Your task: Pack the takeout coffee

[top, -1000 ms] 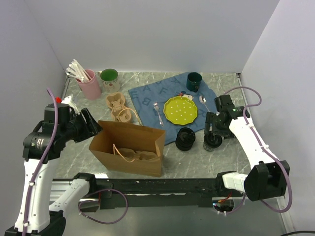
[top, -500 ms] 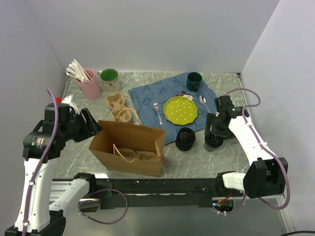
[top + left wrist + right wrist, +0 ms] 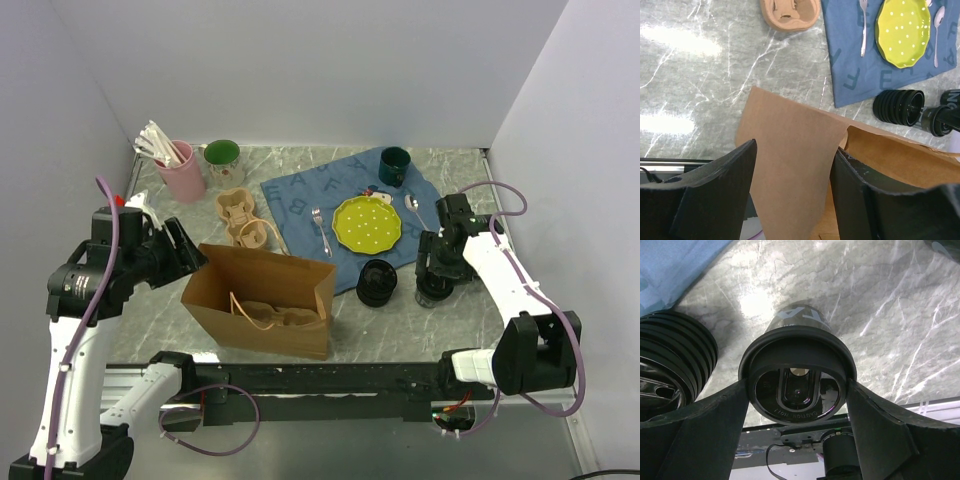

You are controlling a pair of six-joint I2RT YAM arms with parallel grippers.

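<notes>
A grey printed takeout coffee cup with a black lid and a stack of black lids stand on the marble table. My right gripper point(image 3: 433, 272) is shut on the lid of the cup point(image 3: 431, 291), which rests on the table; in the right wrist view point(image 3: 797, 386) both fingers touch the lid point(image 3: 796, 347). The stack of lids stands just left of it at the cloth's edge, and shows in the right wrist view point(image 3: 675, 355). My left gripper point(image 3: 190, 258) is open, its fingers point(image 3: 715, 190) straddling the left end wall of the open brown paper bag point(image 3: 790, 150).
The bag point(image 3: 262, 300) stands at front centre. A tan cup carrier point(image 3: 240, 218) lies behind it. A blue cloth point(image 3: 300, 200) holds a green plate point(image 3: 367, 222), fork, spoon and dark green mug point(image 3: 394, 165). A pink holder point(image 3: 182, 170) and a green-lined mug point(image 3: 222, 155) stand back left.
My right arm has shifted slightly over the cup; the cup stays in the same place. My left arm has barely moved.
</notes>
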